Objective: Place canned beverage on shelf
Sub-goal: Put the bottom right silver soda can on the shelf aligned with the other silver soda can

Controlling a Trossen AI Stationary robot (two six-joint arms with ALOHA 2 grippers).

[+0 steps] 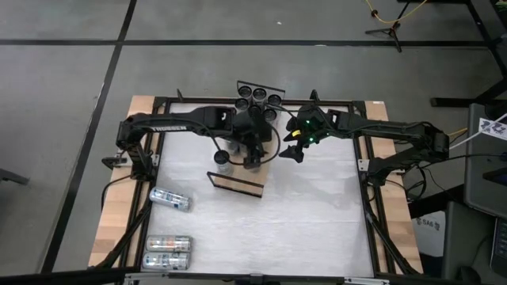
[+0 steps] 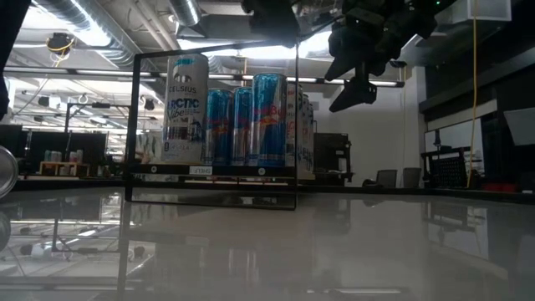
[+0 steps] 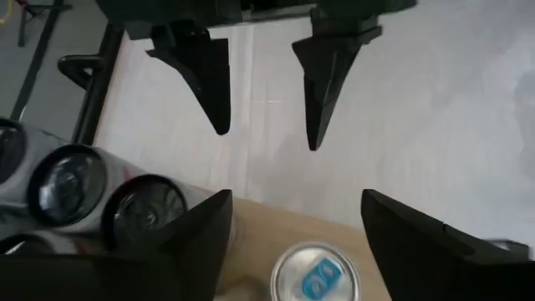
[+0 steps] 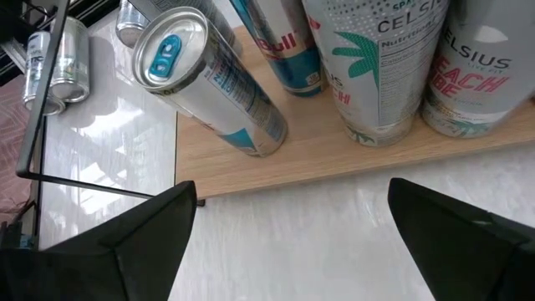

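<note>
You have a thin-walled, slick, dentable can [image 4: 209,79] upright on the shelf [image 4: 351,163]; grip mid-body, both jaws stand open, holding nothing.

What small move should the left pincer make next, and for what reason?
Probably finish closing the left pincer. The silver can stands upright on the shelf beside the other cans, and the pincer's fingers are open above it, not touching it. The pincer is already closing.
</note>
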